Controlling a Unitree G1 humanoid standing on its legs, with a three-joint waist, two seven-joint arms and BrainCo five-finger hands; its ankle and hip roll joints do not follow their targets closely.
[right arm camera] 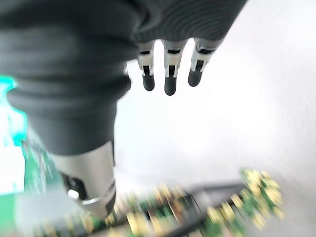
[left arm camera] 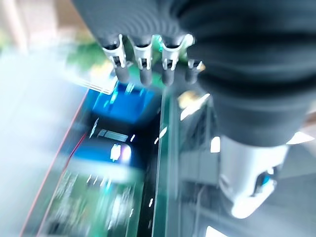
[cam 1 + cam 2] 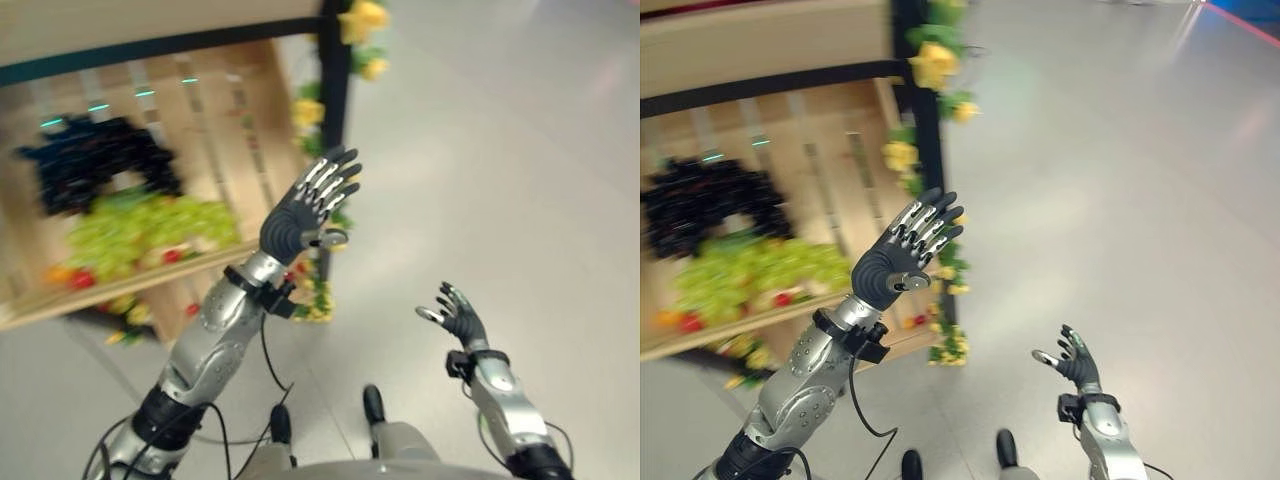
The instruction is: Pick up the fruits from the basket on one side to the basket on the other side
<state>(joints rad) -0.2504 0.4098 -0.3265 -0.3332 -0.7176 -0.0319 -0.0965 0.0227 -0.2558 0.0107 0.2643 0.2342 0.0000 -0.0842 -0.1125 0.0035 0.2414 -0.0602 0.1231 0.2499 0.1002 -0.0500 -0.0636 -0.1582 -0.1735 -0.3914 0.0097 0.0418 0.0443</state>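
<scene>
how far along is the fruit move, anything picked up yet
Nothing looks moved: the dark grapes and green grapes lie in the wooden crate. In hand: nothing; the left hand is raised open by the crate's corner, the right hand open over the floor. All picking remains.

Left hand (image 3: 300, 225) raised with fingers (image 3: 335, 180) spread straight, empty, in front of a slatted wooden crate (image 3: 215, 130) holding dark grapes (image 3: 95, 165), green grapes (image 3: 150, 225) and small red fruits (image 3: 82, 279). A black post (image 3: 333, 100) trimmed with yellow flowers (image 3: 362, 20) stands beside the crate. Right hand (image 3: 458, 315) lower, over the grey floor (image 3: 500, 150), fingers relaxed and empty.
</scene>
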